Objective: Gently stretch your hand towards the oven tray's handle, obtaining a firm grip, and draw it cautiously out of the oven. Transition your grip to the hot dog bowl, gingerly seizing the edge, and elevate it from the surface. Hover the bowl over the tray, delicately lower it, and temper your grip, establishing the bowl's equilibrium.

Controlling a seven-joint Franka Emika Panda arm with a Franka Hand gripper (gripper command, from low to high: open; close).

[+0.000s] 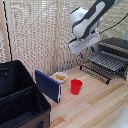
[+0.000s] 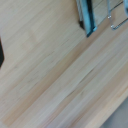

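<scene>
Wood table [image 1: 95,107]; no legible writing on oven [image 1: 116,50].

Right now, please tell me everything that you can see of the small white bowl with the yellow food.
The small round white bowl with yellow-orange food stands upright on the light wooden table. Its rim is thin and pale; the material cannot be told. The food fills the middle. A blue flat board leans just to the left of it in the exterior view. A red plastic cup stands apart, toward the exterior view's right. The end effector is far from it, near the oven.
</scene>
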